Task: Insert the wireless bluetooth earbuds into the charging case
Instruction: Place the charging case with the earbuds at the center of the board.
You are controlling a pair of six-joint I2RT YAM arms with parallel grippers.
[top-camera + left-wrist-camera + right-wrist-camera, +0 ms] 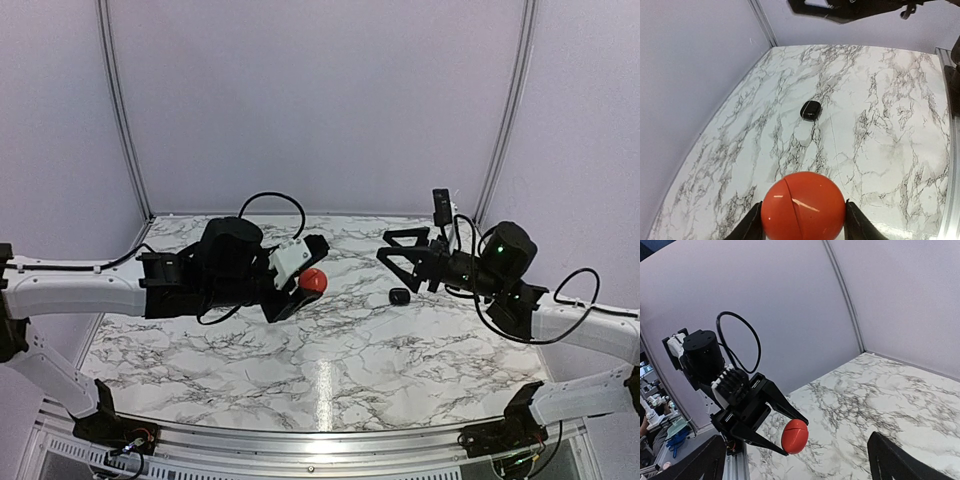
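Observation:
My left gripper [305,285] is shut on a round red case [313,281] and holds it above the marble table, its lid seam closed. In the left wrist view the red case [802,205] sits between both fingertips [753,225]. An oval black case [400,296] lies closed on the table to its right, and shows in the left wrist view [810,110]. My right gripper [386,247] is open and empty, in the air above the black case, facing the red case [794,436]. No earbuds are in view.
The marble table [330,350] is walled by pale panels at the back and sides. A metal rail [300,440] runs along its near edge. My right gripper [840,10] hangs at the top of the left wrist view.

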